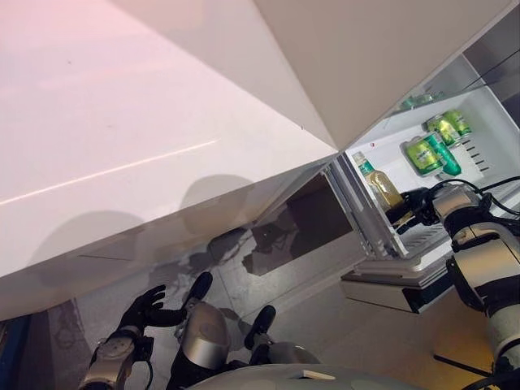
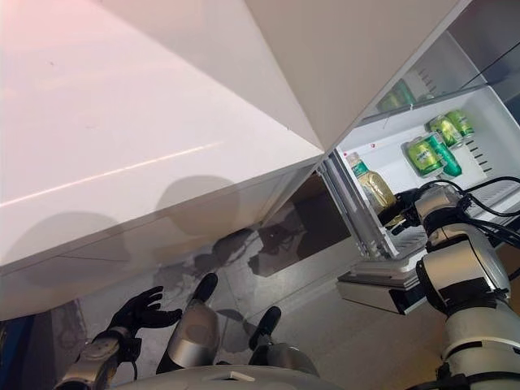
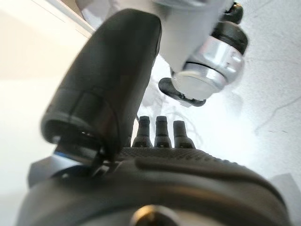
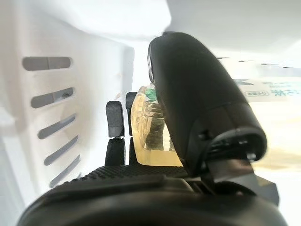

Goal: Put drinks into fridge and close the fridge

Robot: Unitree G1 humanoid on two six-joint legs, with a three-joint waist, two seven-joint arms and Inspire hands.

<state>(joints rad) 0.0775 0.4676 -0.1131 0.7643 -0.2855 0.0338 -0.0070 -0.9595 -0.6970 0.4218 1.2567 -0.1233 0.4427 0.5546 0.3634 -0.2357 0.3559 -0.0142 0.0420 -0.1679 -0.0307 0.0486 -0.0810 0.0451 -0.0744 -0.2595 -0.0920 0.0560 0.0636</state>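
Note:
The white fridge (image 1: 479, 97) stands open at the right. My right hand (image 1: 413, 208) reaches into it and is curled round a bottle of yellow drink with a green cap (image 1: 380, 185), lying on its side at the front of the pulled-out drawer. In the right wrist view the bottle (image 4: 149, 134) sits between the thumb (image 4: 197, 103) and the fingers (image 4: 114, 120). Green cans (image 1: 435, 148) lie further in in the drawer, and their reflection shows in the glossy panel above. My left hand (image 1: 143, 312) hangs low at the left, open and empty; it also shows in the left wrist view (image 3: 155, 188).
Broad white cabinet panels (image 1: 122, 122) span the left and top, close in front of me. A white ledge (image 1: 390, 286) juts out at the fridge's base beneath my right arm. The glossy grey floor (image 1: 268, 268) lies below.

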